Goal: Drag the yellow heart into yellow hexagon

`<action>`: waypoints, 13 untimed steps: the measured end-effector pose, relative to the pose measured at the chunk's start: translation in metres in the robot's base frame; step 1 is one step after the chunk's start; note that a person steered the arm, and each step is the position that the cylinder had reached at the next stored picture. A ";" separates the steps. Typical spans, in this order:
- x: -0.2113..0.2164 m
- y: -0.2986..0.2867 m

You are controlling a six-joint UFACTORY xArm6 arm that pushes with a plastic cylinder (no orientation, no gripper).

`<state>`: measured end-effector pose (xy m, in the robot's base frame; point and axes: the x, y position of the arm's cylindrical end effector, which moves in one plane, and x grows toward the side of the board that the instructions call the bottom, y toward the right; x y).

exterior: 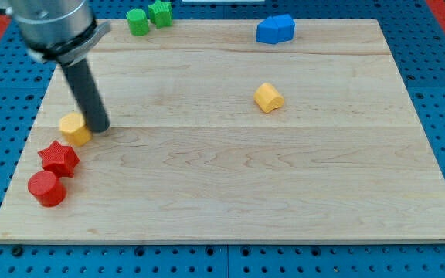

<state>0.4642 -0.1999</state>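
Note:
The yellow heart [268,97] lies on the wooden board right of centre, toward the view's top. The yellow hexagon [74,128] lies near the board's left edge. My tip [98,127] rests on the board at the hexagon's right side, touching or nearly touching it. The dark rod rises from there up and to the left to the grey arm body at the view's top left. The heart is far to the right of my tip.
A red star [59,158] and a red cylinder [46,188] lie just below the hexagon at the board's left. Two green blocks [148,18] sit at the top edge. A blue block [275,29] sits at the top, right of centre.

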 end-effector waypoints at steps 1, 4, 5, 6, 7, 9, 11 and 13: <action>-0.010 0.044; -0.073 0.319; -0.078 0.205; -0.094 0.119; -0.132 0.115; -0.052 0.007; -0.082 0.108; -0.017 0.046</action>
<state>0.4473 -0.1537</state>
